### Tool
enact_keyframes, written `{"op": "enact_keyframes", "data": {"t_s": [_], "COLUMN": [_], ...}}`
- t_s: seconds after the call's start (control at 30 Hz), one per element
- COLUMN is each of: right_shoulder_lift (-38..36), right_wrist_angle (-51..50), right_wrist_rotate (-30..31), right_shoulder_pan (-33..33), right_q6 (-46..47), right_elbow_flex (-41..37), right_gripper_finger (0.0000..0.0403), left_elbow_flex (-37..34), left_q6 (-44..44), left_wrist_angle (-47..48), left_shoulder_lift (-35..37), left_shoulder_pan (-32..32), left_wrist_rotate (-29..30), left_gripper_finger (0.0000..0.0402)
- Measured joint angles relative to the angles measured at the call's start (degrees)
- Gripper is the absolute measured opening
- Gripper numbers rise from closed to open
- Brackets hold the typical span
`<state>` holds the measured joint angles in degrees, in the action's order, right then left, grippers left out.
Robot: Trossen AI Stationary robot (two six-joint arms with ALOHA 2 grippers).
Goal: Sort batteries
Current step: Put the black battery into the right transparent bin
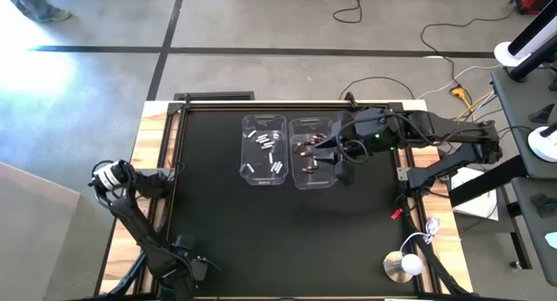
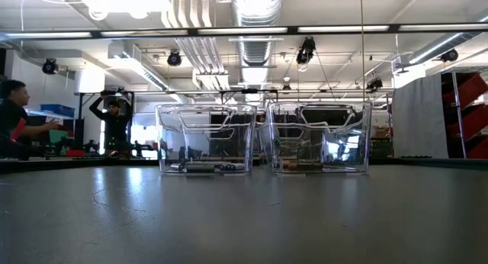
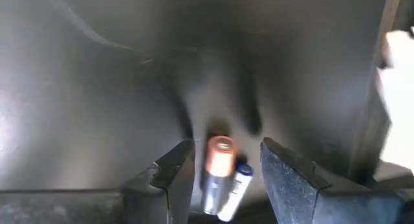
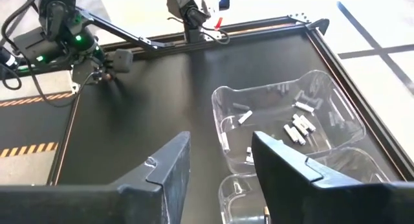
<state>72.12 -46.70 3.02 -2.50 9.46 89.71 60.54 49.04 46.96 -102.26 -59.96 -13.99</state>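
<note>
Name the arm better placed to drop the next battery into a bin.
Left, probably. Its tool holds two batteries, though it sits at the table's left edge. The right tool hangs over the right bin, apparently empty.

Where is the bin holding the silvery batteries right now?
Seen from above, the bin with the silvery batteries sits mid-table, toward the far edge. It is the left one of two clear bins, right beside the bin under the right claw.

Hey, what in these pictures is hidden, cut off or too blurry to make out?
- Right bin contents: high view, the right gripper and arm cover part of it.
- Two batteries in the left gripper: left wrist view, blurred; labels unreadable.
- Left bin batteries: low view, too small to count.
- Right gripper's load: right wrist view shows none.
</note>
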Motion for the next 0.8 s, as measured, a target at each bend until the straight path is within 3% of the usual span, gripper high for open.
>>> {"op": "enact_keyframes", "data": {"t_s": [0.3,0.7,0.8], "right_shoulder_lift": [0.1,0.0,0.0], "right_wrist_angle": [0.0,-2.9,-4.5], "right_wrist_rotate": [0.0,-0.4,-0.5], "right_shoulder_pan": [0.0,0.0,0.0], "right_q6": [-0.2,0.6,0.6], "right_elbow_flex": [0.0,0.0,0.0], "right_gripper_finger": [0.0163,0.0139,0.0128], "left_elbow_flex": [-2.5,-2.9,-2.9], "left_q6": [3.0,1.2,0.0], "left_wrist_angle": [-1.3,-1.1,-0.9], "left_shoulder_lift": [0.4,0.2,0.2], "left_shoulder_pan": [-0.9,-1.6,-1.7], "left_wrist_rotate": [1.8,5.1,5.5], "left_gripper_finger": [0.0154,0.0151,0.0135]}}
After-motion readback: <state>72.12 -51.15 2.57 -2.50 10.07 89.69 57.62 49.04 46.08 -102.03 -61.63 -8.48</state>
